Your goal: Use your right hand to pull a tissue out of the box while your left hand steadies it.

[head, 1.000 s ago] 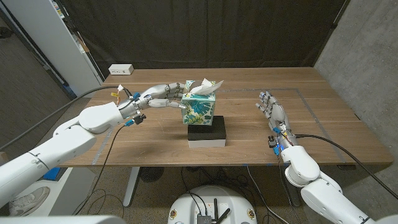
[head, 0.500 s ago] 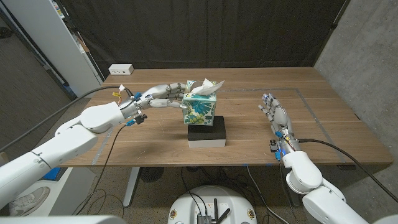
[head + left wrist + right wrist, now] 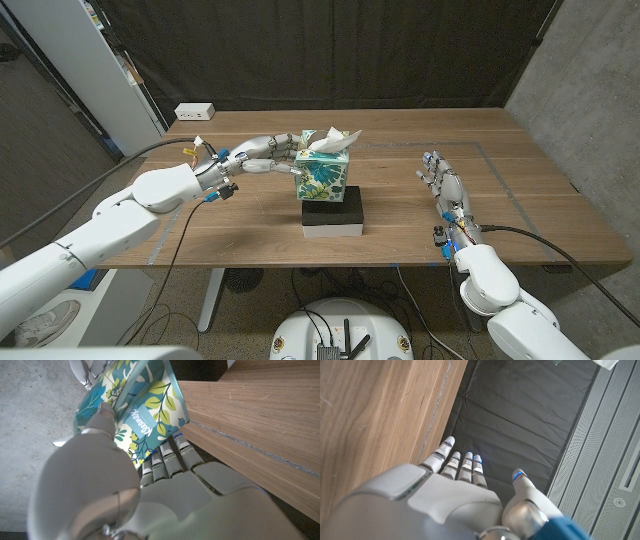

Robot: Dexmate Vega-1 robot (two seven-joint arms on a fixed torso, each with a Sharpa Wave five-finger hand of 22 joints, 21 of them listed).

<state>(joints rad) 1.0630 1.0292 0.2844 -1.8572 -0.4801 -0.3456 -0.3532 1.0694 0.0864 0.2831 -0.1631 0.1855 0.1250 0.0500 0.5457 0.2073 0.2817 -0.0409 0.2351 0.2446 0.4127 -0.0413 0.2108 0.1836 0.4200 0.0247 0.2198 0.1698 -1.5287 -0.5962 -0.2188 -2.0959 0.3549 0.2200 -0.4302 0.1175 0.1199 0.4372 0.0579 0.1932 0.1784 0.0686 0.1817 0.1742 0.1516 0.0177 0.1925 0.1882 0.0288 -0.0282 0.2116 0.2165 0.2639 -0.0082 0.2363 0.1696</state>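
Dark curtain hangs behind a wooden bench (image 3: 400,215) in my head view, with a white power strip (image 3: 194,112) at its far left corner. At the middle is the tissue box (image 3: 321,178), a floral-printed cardboard cube held above a flat black block (image 3: 332,217), a white tissue (image 3: 334,139) crumpled out of its top. My left robot hand (image 3: 262,155) has its fingers against the box's left face, near the top, steadying it. My right robot hand (image 3: 444,188) holds nothing, fingers apart and pointing away from me, well apart from the box. The tissue lies to its left and higher, so I judge the reach must go leftward and up across bare wood.

From the left wrist, the left robot hand (image 3: 150,485) presses the tissue box (image 3: 137,407); glossy teal card with leaf print, fingers along one face, thumb on another.

From the right wrist, the right robot hand (image 3: 455,495) shows smooth grey shells, fingers straight and empty beside the bench (image 3: 375,415) with its grained wood.
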